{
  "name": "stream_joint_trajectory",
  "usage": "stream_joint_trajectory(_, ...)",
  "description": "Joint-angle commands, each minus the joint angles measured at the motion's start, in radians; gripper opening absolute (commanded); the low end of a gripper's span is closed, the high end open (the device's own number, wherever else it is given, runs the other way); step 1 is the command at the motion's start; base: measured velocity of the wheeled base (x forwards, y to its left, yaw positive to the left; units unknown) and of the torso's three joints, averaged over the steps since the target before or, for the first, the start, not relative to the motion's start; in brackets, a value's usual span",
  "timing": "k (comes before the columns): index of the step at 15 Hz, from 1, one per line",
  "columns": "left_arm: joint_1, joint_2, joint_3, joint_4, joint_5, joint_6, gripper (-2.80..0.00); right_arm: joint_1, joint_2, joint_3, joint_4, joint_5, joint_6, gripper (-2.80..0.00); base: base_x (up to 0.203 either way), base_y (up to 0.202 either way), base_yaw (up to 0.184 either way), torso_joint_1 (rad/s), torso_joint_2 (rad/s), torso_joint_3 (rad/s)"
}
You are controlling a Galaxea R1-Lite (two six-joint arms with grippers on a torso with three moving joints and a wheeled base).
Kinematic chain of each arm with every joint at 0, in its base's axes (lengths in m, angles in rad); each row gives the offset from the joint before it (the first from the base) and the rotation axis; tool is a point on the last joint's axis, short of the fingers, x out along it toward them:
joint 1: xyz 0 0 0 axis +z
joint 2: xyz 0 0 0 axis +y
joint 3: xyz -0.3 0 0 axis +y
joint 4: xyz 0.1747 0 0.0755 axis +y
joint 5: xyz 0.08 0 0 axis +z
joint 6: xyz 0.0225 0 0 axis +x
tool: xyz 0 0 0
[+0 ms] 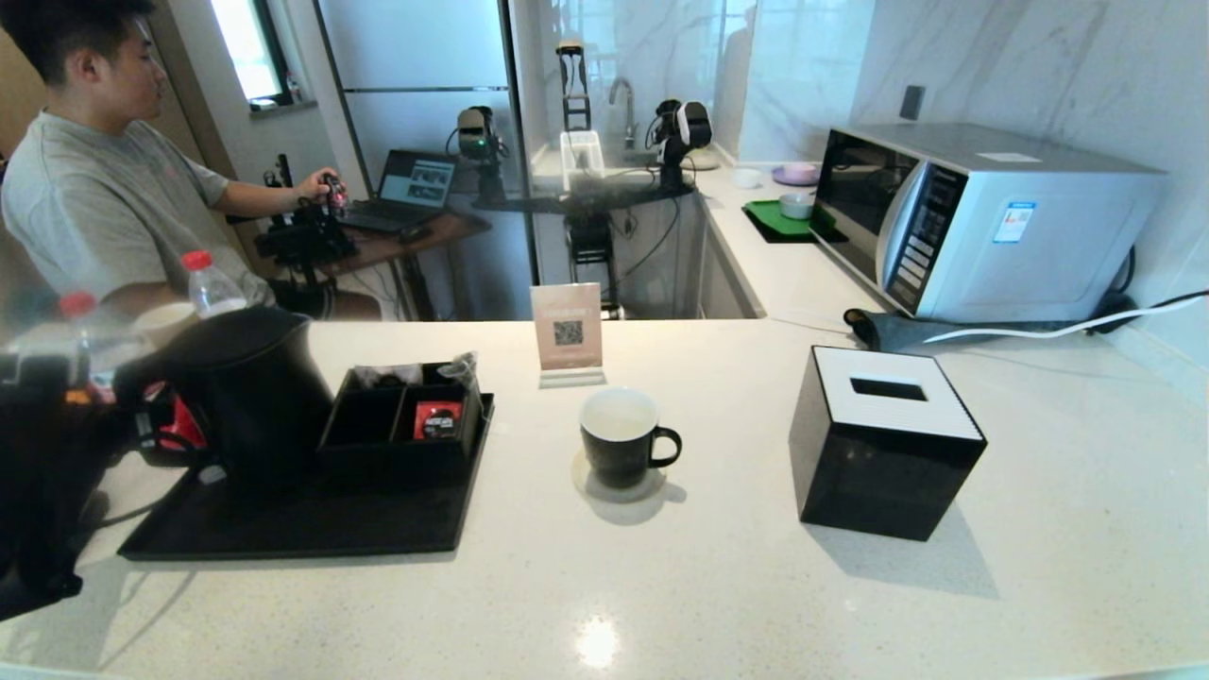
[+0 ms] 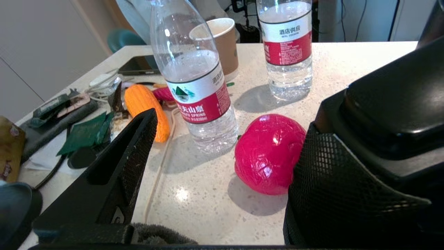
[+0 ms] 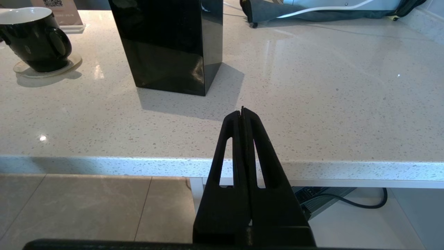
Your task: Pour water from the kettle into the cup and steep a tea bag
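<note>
The matte black kettle (image 1: pixel 250 397) stands on a black tray (image 1: pixel 283 529) at the counter's left. My left gripper (image 2: pixel 222 166) is open beside it, behind the handle side. One finger (image 2: pixel 333 187) lies close against the kettle's black body (image 2: pixel 395 100), and a red ball and a water bottle show between the fingers. The black cup (image 1: pixel 623 439) with a white inside sits on a coaster mid-counter, also seen as the cup (image 3: pixel 34 41) in the right wrist view. My right gripper (image 3: pixel 242 111) is shut and empty, low at the counter's front edge. No tea bag or water is discernible.
A black organiser (image 1: pixel 401 416) with a red sachet (image 1: pixel 437 418) shares the tray. The black tissue box (image 1: pixel 888 444) stands right of the cup, with a microwave (image 1: pixel 973 217) behind. Two water bottles (image 2: pixel 194 76), a paper cup (image 2: pixel 223 41) and a red ball (image 2: pixel 269 152) crowd the kettle's far side.
</note>
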Motion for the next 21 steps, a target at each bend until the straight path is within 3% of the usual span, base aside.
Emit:
stream_joint_trajectory(1,0.000,0.003,-0.010,-0.049,0.000,0.004,0.00,0.000,0.001,0.000,0.000,0.001,0.000,-2.80,0.000,0.000,0.000,0.000,0.00,0.000)
stream_joint_trajectory(8,-0.009,0.004,-0.008,-0.049,-0.048,0.031,0.00,0.000,0.001,0.000,0.000,0.001,0.000,-2.80,0.000,0.000,0.000,0.000,0.00,0.000)
stream_joint_trajectory(21,-0.015,0.016,-0.027,-0.049,-0.051,0.033,0.00,0.000,0.001,0.000,0.000,0.001,0.000,-2.80,0.000,0.000,0.000,0.000,0.00,0.000)
